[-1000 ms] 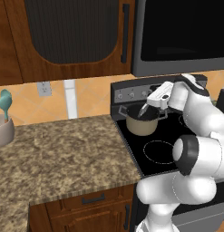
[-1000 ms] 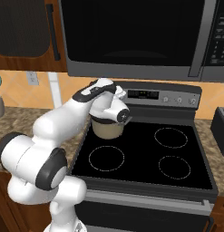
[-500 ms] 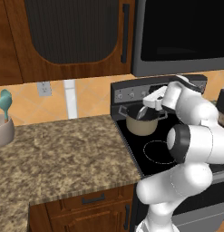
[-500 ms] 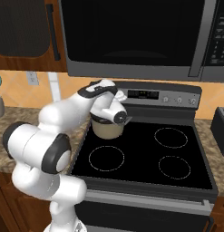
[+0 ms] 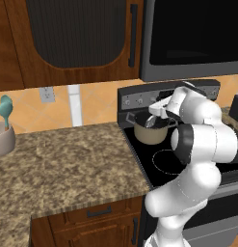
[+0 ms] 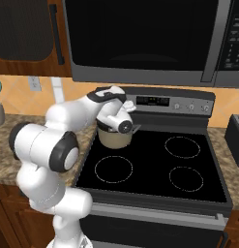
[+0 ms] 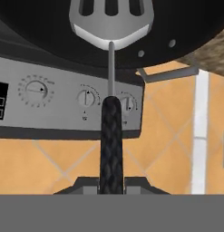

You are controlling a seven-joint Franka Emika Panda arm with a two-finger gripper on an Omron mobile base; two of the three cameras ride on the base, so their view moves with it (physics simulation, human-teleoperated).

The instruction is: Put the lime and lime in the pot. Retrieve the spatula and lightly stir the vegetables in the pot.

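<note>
- Kitchen setting: black stove (image 6: pixel 155 164) between granite counter (image 5: pixel 67 164) runs, microwave (image 6: pixel 140 38) overhead, tiled orange backsplash behind.
- Gripper (image 7: pixel 111 183): fingers closed on the black handle of the spatula (image 7: pixel 111 22), which runs straight out from between the tips in the hand view; the slotted silver head lies over the dark interior of the pot (image 6: pixel 114 138).
- Pot: sits on the rear left burner, just below the control panel (image 6: pixel 171 103); the wrist hangs at its rim in both base views. Limes are not discernible inside from these views.
- Risk, tipping: a sideways sweep that catches the wall or rim could drag or tilt the light pot off its burner.
- Risk, slip: the handle is thin; resistance at the head could twist it between the fingers.
- Risk, ejection: a vigorous stroke could roll a lime over the low rim.
- Surroundings: a teal spoon (image 5: pixel 4 110) stands in a holder (image 5: pixel 2 140) far left on the counter, well apart from the work.
</note>
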